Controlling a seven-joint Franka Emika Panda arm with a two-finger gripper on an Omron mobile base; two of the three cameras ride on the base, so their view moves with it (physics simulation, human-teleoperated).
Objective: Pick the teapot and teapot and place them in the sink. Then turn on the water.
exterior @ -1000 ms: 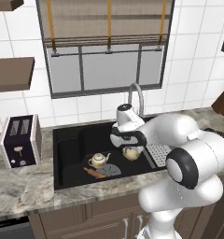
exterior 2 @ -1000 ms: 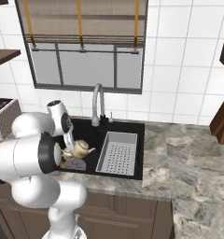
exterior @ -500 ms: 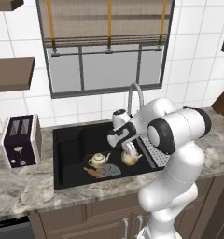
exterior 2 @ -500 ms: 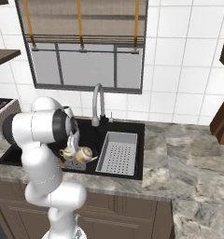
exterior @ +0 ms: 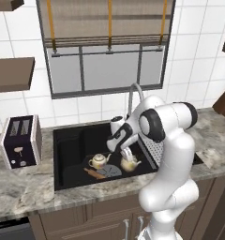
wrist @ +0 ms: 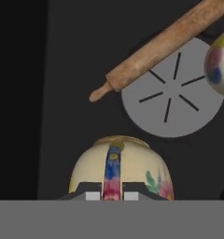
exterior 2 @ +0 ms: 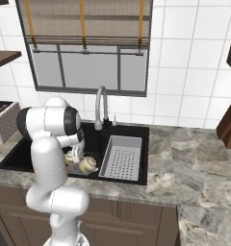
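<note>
In the black sink [exterior: 70, 140] one cream floral teapot [exterior: 99, 161] stands on the basin floor, left of the drain. My gripper [exterior: 125, 153] reaches down into the basin from above, shut on the second teapot [exterior: 129, 164], which is low at the basin's right side. In the hand view this teapot [wrist: 116, 168] lies right under the gripper [wrist: 112, 196], its painted handle between the two tips, and the other teapot [wrist: 221, 63] shows at the right edge. From the right base view the held teapot [exterior 2: 87, 163] shows beside the gripper [exterior 2: 76, 153]. The silver faucet [exterior: 133, 93] arches behind; no water runs.
A wooden rolling pin [wrist: 156, 49] lies slanted on the sink floor by the round grey drain [wrist: 172, 93]. The perforated grey draining tray [exterior 2: 121, 156] fills the sink's right part. A dark toaster [exterior: 21, 140] stands on the marble counter at the left.
The arm has folded upright, its elbow rising, and the gripper has sunk lower into the basin with the teapot still in it. The other teapot and the rolling pin stayed put.
</note>
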